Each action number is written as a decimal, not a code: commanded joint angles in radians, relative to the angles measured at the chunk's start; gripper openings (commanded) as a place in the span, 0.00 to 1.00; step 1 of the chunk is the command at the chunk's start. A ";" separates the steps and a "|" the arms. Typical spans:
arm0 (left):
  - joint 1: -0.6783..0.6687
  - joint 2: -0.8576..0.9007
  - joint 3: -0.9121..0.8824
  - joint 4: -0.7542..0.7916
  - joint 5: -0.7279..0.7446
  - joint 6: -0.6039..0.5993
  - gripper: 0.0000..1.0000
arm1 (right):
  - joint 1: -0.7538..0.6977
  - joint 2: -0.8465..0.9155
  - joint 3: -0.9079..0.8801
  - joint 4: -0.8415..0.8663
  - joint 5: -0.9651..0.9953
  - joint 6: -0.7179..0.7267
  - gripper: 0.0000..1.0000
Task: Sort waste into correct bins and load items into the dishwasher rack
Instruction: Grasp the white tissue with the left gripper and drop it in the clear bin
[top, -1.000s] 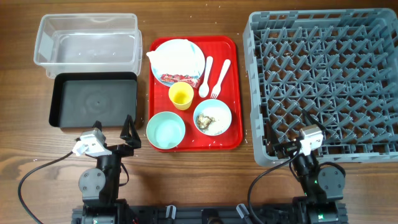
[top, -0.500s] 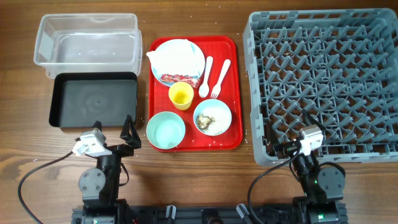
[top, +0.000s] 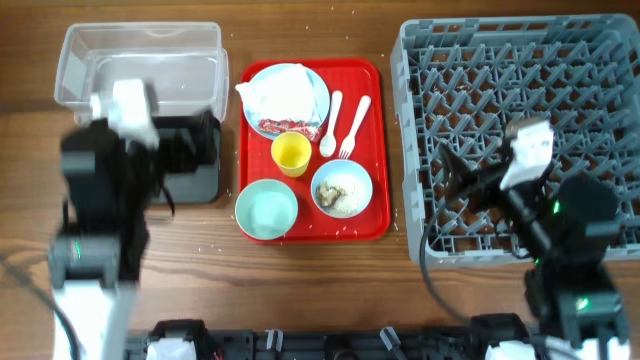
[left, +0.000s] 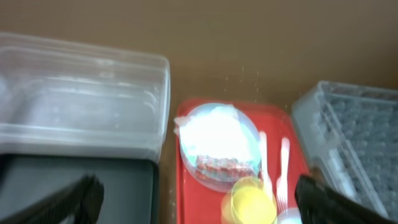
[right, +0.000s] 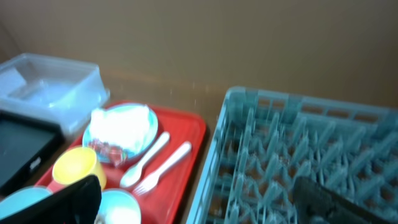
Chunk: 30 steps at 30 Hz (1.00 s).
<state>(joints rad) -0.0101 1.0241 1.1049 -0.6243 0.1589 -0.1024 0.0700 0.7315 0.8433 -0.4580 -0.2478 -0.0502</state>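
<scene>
Bins, 2 of them, stood at the far left: a clear tub (top: 70, 60) at the back and a black tray (top: 203, 165) against its near side, partly hidden under your blurred left arm (top: 100, 190). Your left gripper (left: 198, 185) hung above them, fingers spread wide, holding nothing. The step in hand looked like a first reach toward the waste. To do it well, you would lower those spread fingers over the crumpled white paper napkin (top: 282, 90), pinch a raised fold and not the plate rim, then lift straight up so the small red wrapper (top: 285, 127) at its near edge stayed behind.

Both bins looked empty. In the middle, a flat red tray (top: 378, 150) held everything. A pale blue plate (top: 320, 92) at the back carried napkin and wrapper. A white spoon (top: 332, 120) and fork (top: 352, 125) lay side by side to its right. A yellow cup (top: 291, 153) sat mid-tray. In front sat an empty pale blue bowl (top: 267, 210), and the other bowl (top: 366, 178) held white rice (top: 340, 192) with brownish scraps. At the right, the dishwasher rack (top: 520, 60) held no dishes. Your right gripper (right: 196, 186) hovered over its near-left part, fingers spread, empty.
</scene>
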 joint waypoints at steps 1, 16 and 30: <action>-0.118 0.381 0.375 -0.198 -0.060 0.070 1.00 | -0.002 0.160 0.181 -0.127 -0.017 -0.001 1.00; -0.323 1.331 0.885 -0.217 -0.102 0.121 1.00 | -0.002 0.417 0.196 -0.227 -0.146 0.002 1.00; -0.322 1.415 0.877 -0.188 -0.127 0.121 0.04 | -0.002 0.417 0.196 -0.244 -0.146 0.032 1.00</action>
<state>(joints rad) -0.3309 2.4035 1.9717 -0.8009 0.0200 0.0166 0.0700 1.1454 1.0229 -0.7021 -0.3740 -0.0471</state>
